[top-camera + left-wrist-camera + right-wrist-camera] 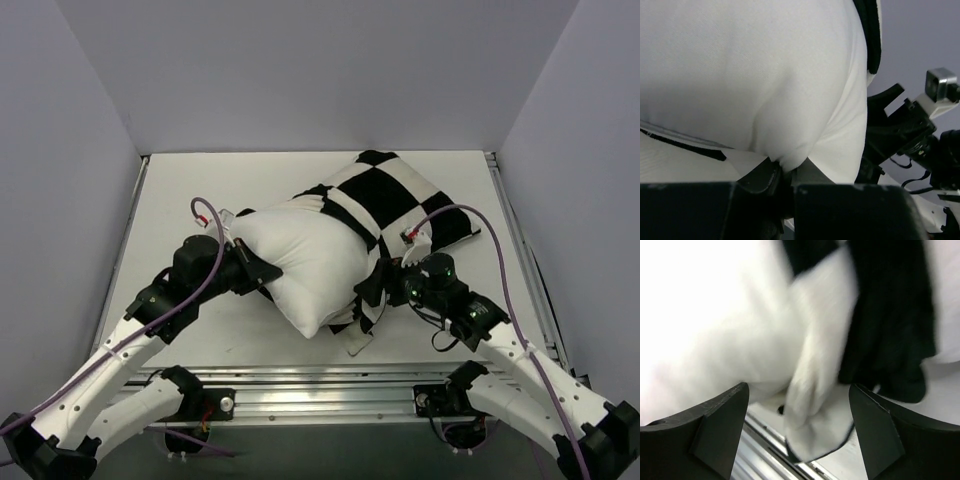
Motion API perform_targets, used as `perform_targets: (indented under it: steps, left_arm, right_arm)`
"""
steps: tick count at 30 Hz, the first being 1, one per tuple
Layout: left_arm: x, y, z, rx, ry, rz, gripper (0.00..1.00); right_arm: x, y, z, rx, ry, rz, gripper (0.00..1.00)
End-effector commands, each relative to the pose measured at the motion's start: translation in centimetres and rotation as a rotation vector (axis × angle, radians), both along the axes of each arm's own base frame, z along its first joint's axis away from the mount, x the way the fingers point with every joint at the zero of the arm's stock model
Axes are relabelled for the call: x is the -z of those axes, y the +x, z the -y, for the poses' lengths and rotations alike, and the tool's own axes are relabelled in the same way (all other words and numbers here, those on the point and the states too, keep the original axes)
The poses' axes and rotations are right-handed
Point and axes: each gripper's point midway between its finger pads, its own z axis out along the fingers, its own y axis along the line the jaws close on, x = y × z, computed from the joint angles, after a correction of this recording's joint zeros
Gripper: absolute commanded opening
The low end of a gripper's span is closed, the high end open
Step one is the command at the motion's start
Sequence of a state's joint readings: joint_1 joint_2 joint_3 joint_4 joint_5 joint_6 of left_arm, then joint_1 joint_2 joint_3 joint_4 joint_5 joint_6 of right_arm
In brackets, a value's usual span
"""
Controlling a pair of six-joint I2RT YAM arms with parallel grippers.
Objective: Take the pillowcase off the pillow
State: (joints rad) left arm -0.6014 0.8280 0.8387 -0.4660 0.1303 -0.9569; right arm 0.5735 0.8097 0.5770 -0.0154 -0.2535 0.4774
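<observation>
Left gripper (785,174) is pinching the pillow (300,262); right gripper (797,402) is hovering jaws apart, empty. It is risking closing on pillow instead of pillowcase (400,200) hem.

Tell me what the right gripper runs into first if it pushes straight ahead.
The right gripper would most likely meet the loose pillowcase flap hanging between its open jaws, with the pillow close behind; the blur leaves depth unclear.

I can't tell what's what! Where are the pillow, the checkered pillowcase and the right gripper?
pillow (300,262), top view, middle of its white bulge.
pillowcase (400,200), top view, its checkered far part.
right gripper (797,392), right wrist view, midway between its open fingertips.
</observation>
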Motion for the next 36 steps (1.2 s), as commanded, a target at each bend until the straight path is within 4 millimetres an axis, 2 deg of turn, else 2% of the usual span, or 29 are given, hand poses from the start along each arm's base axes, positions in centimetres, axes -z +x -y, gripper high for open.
perform_targets:
  steps: [1,5,8,9,11,14,15,17,18,20,21,22,23,24,25,26,27,28,29,30,31,32,33,34,36]
  left_arm:
    - [-10.6,3.7,1.8,-0.053,-0.152,0.3,0.02]
    - [-12.4,5.6,3.1,-0.065,-0.163,0.33,0.02]
    - [-14.0,6.2,4.2,-0.06,-0.207,0.353,0.02]
    - [-13.9,6.5,4.6,-0.058,-0.212,0.348,0.02]
    - [-15.1,6.5,5.1,-0.063,-0.225,0.367,0.02]
    - [-15.5,6.3,5.9,-0.041,-0.232,0.363,0.02]
    - [-15.5,6.1,5.9,-0.04,-0.237,0.356,0.02]
    - [-15.3,5.7,5.9,-0.034,-0.24,0.338,0.02]
    - [-15.7,5.3,5.5,-0.033,-0.249,0.345,0.02]
    - [-15.3,4.6,5.0,-0.033,-0.235,0.327,0.02]
    - [-15.8,4.0,4.3,-0.035,-0.238,0.336,0.02]
    - [-15.0,3.5,3.8,-0.035,-0.212,0.311,0.02]
    - [-15.4,2.5,3.2,-0.021,-0.214,0.321,0.02]
    - [-15.3,1.9,2.8,-0.004,-0.21,0.313,0.02]
    - [-14.3,1.3,2.3,0.003,-0.182,0.28,0.02]
    - [-14.0,0.7,1.9,0.011,-0.176,0.27,0.02]
    - [-13.9,-0.2,1.1,0.029,-0.178,0.265,0.02]
    - [-12.9,-0.8,0.6,0.036,-0.156,0.229,0.02]
    - [-12.5,-1.3,0.2,0.045,-0.148,0.217,0.02]
    - [-11.9,-2.1,-0.3,0.056,-0.143,0.206,0.02]
    - [-10.9,-2.9,-0.7,0.078,-0.131,0.169,0.02]
    - [-10.3,-3.5,-0.9,0.09,-0.13,0.152,0.02]
    - [-10.1,-4.3,-1.3,0.102,-0.135,0.147,0.02]
    - [-8.3,-5.0,-1.5,0.116,-0.116,0.096,0.02]
    - [-7.1,-6.5,-1.9,0.143,-0.124,0.061,0.02]
  right_arm:
    - [-0.1,-2.3,-0.7,-0.088,0.021,0.001,0.77]
    - [0.2,-3.2,-1.1,-0.105,0.037,0.009,0.79]
    - [1.6,-2.7,-0.8,-0.062,0.01,-0.009,0.8]
    - [2.7,-2.8,-0.6,-0.054,-0.013,-0.035,0.8]
    - [2.6,-1.8,-1.0,-0.032,0.0,-0.003,0.8]
    - [3.6,-0.4,-1.0,0.016,-0.01,0.015,0.77]
    - [4.3,0.2,-0.9,0.04,-0.025,0.009,0.74]
    - [4.2,1.7,-0.7,0.105,-0.016,0.046,0.68]
    - [4.8,2.2,-0.7,0.124,-0.027,0.046,0.58]
    - [4.4,3.6,-0.5,0.17,-0.03,0.084,0.44]
    - [5.0,4.8,0.4,0.237,-0.067,0.092,0.26]
    - [4.8,5.6,0.8,0.27,-0.07,0.11,0.17]
    - [4.7,6.5,1.4,0.304,-0.082,0.123,0.03]
    - [5.3,7.1,1.8,0.323,-0.096,0.111,0.0]
    - [5.1,7.9,2.2,0.341,-0.086,0.117,0.0]
    - [5.1,9.0,3.7,0.395,-0.081,0.108,0.0]
    - [5.3,9.7,4.4,0.42,-0.079,0.096,0.0]
    - [5.4,10.4,5.3,0.456,-0.084,0.089,0.0]
    - [5.5,11.3,7.2,0.519,-0.093,0.08,0.0]
    - [5.0,12.1,7.9,0.551,-0.092,0.081,0.0]
    - [5.2,12.5,8.9,0.584,-0.101,0.064,0.0]
    - [5.1,13.2,10.8,0.644,-0.102,0.054,0.0]
    - [5.4,13.6,11.8,0.682,-0.099,0.031,0.0]
    - [5.3,14.0,12.7,0.709,-0.098,0.008,0.0]
    - [5.6,14.6,14.4,0.751,-0.101,-0.024,0.0]
